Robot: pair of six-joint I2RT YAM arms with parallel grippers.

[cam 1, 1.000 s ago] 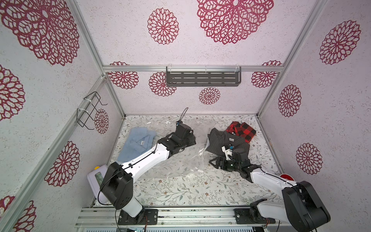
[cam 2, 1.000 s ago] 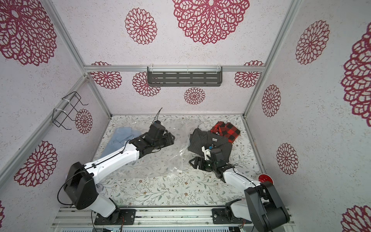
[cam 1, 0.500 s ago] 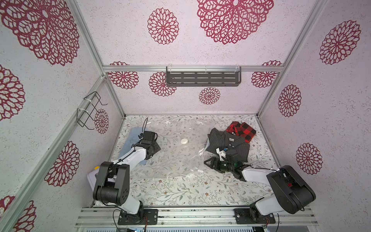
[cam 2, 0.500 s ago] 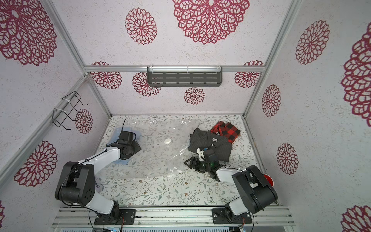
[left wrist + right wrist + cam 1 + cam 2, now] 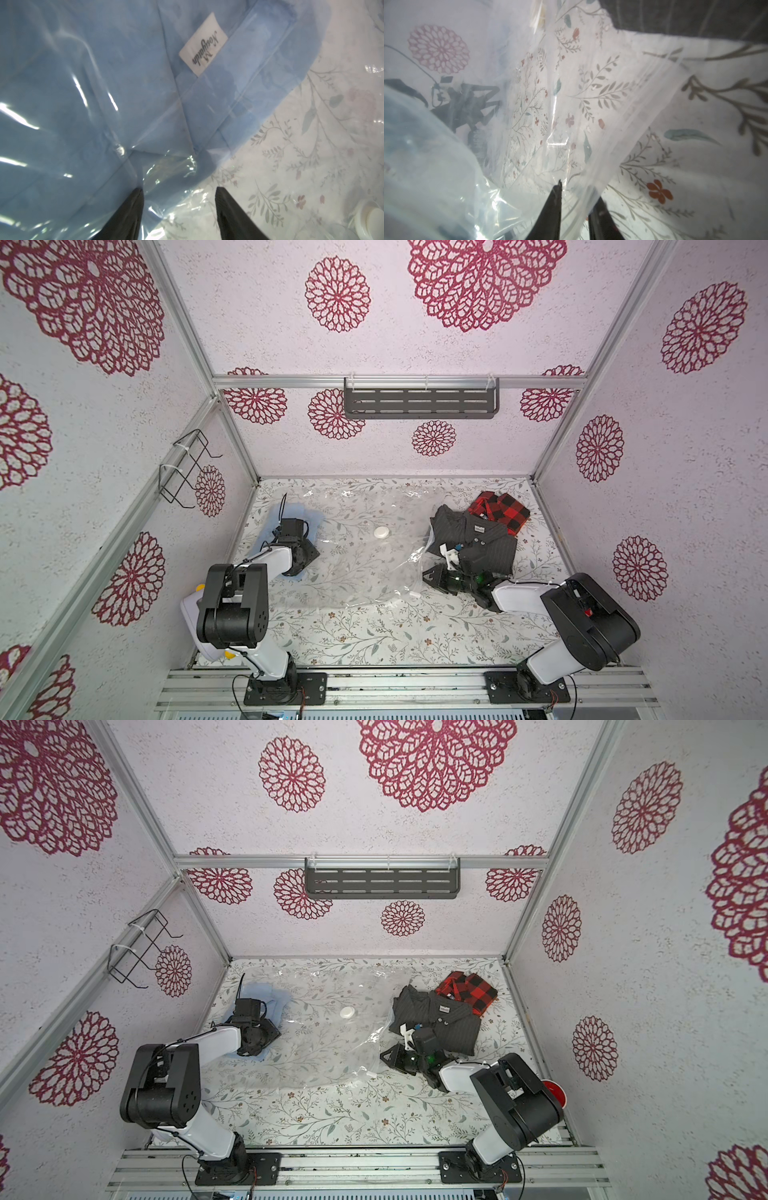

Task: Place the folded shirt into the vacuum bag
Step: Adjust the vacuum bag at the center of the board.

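Right wrist view: right hand (image 5: 578, 191) low, tight on vacuum bag (image 5: 591, 124) edge; left hand (image 5: 178, 189) half-open.

Both top views hang high above the front rail (image 5: 374, 680), side by side, looking down & back over the whole table (image 5: 374, 635) w/ both arms. L wrist cam sits v. close, facing the blue shirt (image 5: 83, 93) thru the vacuum bag (image 5: 176, 166); the valve (image 5: 369, 220) shows there & in both top views. R wrist cam, equally close, looks thru bag film toward the left arm (image 5: 467, 104)

Pale walls (image 5: 415, 344) with crimson rosettes (image 5: 337, 294) — grey shelf (image 5: 419, 403), floral tabletop (image 5: 374, 639).
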